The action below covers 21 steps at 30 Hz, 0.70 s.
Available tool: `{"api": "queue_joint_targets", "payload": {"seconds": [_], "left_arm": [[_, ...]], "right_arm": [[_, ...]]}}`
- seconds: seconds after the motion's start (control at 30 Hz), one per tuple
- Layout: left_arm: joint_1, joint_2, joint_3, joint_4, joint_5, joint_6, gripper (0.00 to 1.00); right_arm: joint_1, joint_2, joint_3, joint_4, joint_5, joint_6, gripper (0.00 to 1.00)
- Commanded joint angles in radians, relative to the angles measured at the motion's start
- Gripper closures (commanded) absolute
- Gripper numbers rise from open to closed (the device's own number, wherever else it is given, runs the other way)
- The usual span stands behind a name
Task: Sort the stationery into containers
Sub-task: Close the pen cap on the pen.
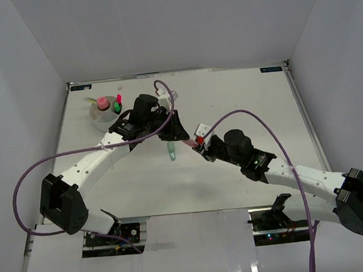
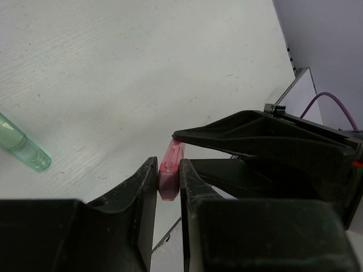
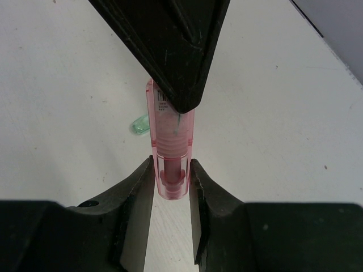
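Nearest you, both bases sit at the table's (image 1: 241, 92) near edge. Your left arm runs up and rightward from its corner, elbow low, wrist bent over mid-table. Your right arm stretches up and leftward to meet it, forearm well above the surface.

Mid-table the two claws face each other on one item. Your right gripper (image 3: 171, 170) is clenched around one end of the pink marker (image 3: 169, 141), a finger pressed on each side. Your left gripper (image 2: 168, 164) pinches the other end, both fingers against the barrel. The marker spans the two claws, off the table.

Just beside them, on the left arm's side, the pale green marker (image 1: 171, 151) lies flat on the table.

Farthest off, at the far left, the white organiser cup (image 1: 98, 123) holds a pink tube (image 1: 102, 103) and a green-capped marker (image 1: 117, 108).
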Motion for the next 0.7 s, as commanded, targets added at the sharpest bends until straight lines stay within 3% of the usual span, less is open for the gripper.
{"api": "queue_joint_targets", "payload": {"seconds": [0.0,0.67], "left_arm": [[-0.028,0.007,0.000,-0.004,-0.012,0.009,0.79],[-0.080,0.062,-0.034,0.019,-0.028,-0.014,0.79]], "right_arm": [[0.003,-0.011,0.063,0.068,-0.014,-0.016,0.83],[0.003,-0.009,0.164,0.076,-0.040,-0.034,0.86]]}}
